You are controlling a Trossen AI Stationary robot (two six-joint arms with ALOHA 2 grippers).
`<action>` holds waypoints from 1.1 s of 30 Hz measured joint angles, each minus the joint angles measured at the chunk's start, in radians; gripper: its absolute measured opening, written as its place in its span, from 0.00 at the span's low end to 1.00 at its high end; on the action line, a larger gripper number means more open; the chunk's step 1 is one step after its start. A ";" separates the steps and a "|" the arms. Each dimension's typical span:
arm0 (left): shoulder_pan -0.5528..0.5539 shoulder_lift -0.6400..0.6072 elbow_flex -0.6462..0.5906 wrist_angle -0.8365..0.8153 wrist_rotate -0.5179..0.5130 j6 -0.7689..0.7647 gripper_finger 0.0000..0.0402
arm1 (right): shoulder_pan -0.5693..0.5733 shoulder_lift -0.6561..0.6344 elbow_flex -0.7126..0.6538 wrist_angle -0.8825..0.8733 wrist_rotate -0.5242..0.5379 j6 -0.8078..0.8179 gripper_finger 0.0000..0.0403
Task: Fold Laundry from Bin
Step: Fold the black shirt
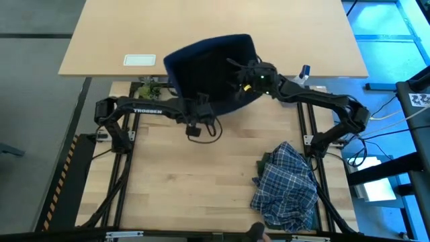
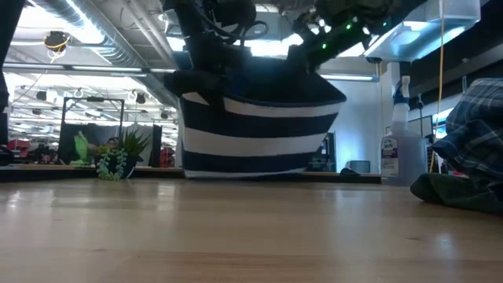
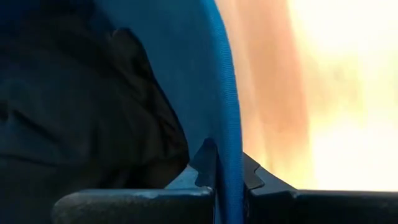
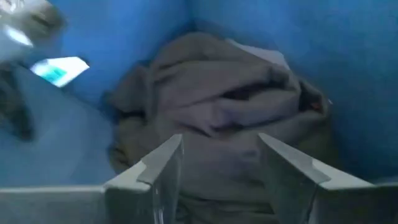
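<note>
Right gripper (image 4: 219,171), as I see it through its wrist camera, stands with fingers spread and empty directly above a crumpled dark cloth garment (image 4: 217,106) that lies on the floor of the boxy navy-blue fabric bin (image 1: 209,72). That garment sits straight ahead of the fingers, bunched into a heap with no clear long axis, so I judge the coming move to be a plain descent and pinch. Left gripper (image 3: 217,180) is clamped on the bin's blue fabric rim, wall held between both fingers, steadying the near side. From overhead, the bin rests at the far middle of the pale wooden table (image 1: 181,188), tipped toward the arms. My right arm reaches in over the bin's right edge, elbow bent outward; my left arm lies stretched across from the left. Blue-and-white plaid shirt (image 1: 287,185) lies crumpled at the near right, atop a dark olive-green garment (image 2: 456,191), well apart from the bin.
</note>
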 joint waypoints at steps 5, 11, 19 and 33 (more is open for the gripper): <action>-0.041 -0.001 -0.056 0.014 0.010 -0.020 0.00 | 0.000 0.064 0.000 0.012 0.023 -0.012 0.55; -0.073 0.000 -0.095 0.041 0.017 -0.019 0.00 | 0.001 0.087 0.000 0.063 0.101 -0.003 0.72; -0.088 0.000 -0.112 0.056 0.027 -0.043 0.00 | 0.001 0.087 0.000 0.067 0.132 0.042 0.85; -0.084 0.000 -0.112 0.057 0.029 -0.046 0.00 | 0.016 0.176 0.000 -0.027 0.107 -0.038 0.33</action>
